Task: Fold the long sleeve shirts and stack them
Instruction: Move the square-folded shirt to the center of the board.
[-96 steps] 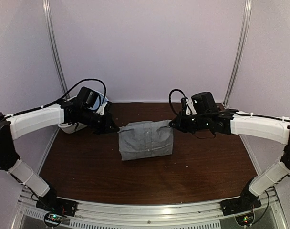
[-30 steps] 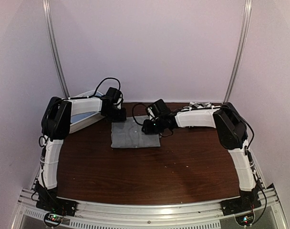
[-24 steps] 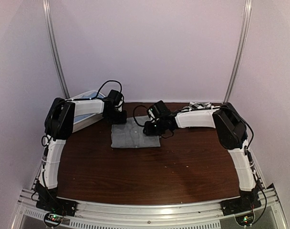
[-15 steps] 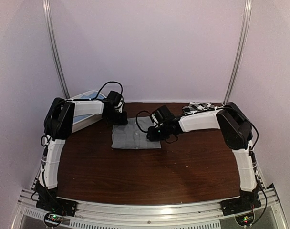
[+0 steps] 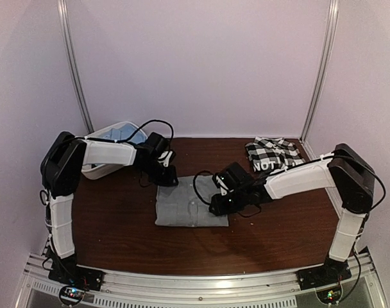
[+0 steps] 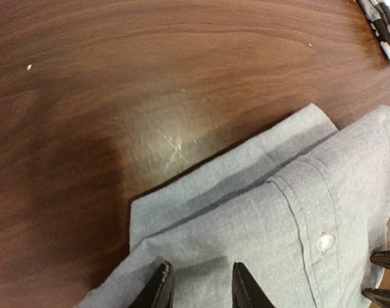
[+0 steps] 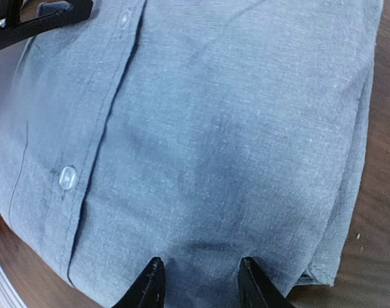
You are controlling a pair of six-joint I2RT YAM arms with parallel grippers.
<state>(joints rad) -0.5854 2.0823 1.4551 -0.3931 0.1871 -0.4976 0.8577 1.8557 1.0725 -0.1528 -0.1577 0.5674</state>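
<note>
A plain grey long sleeve shirt (image 5: pixel 185 208) (image 6: pixel 278 218) (image 7: pixel 214 128) lies folded into a flat rectangle mid-table, button placket up. My left gripper (image 5: pixel 169 182) (image 6: pixel 199 269) rests on its far left corner, jaws apart, the cloth flat between the tips. At the shirt's right edge my right gripper (image 5: pixel 215 205) (image 7: pixel 201 264) presses down the same way, open, pinching nothing. A black-and-white checked shirt (image 5: pixel 272 154) (image 6: pixel 381 25) lies folded at the back right. Light blue cloth (image 5: pixel 132 135) shows inside the tub.
A white plastic tub (image 5: pixel 104 136) stands at the back left corner, behind my left arm. Bare brown tabletop (image 5: pixel 201 247) lies between the grey shirt and the near rail. Side walls and metal posts close in the table.
The grey shirt has slid toward the near edge and slightly right, both grippers travelling with it. The right arm has swung away from the back, uncovering the checked shirt.
</note>
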